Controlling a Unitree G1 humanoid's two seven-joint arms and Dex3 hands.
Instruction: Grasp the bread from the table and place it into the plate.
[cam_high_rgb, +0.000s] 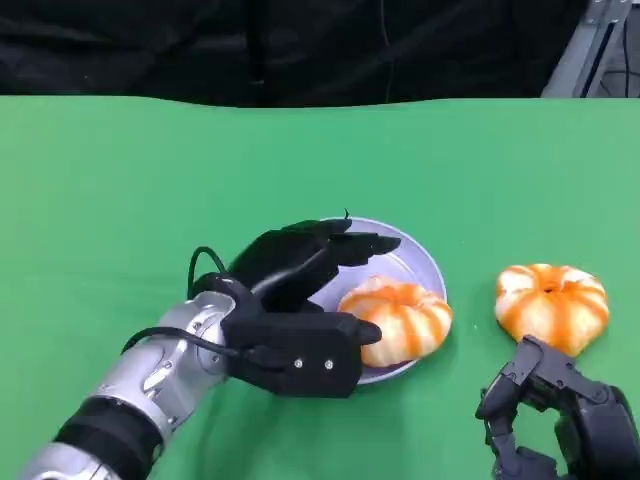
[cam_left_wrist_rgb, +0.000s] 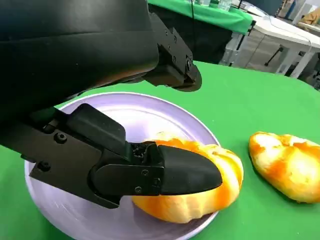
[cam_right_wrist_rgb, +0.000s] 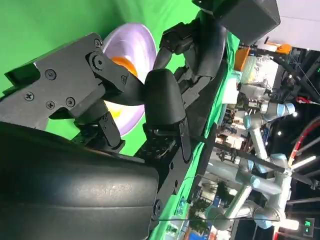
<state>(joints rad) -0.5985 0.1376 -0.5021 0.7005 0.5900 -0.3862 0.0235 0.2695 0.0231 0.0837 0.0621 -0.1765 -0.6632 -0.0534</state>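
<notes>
**Two breads, one on the plate**

Right hand sits at the counter's near edge, fingers curled on nothing, beside one bread. Left hand spreads its fingers around the second bread, which lies in the single plate mid-counter.

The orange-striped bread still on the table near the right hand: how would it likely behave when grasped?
The bread on the table looks puffy and lobed, so probably soft and light, denting under firm fingers. Its domed top and flat seat suggest it will not roll. The glossy crust might slip against the right hand.
</notes>
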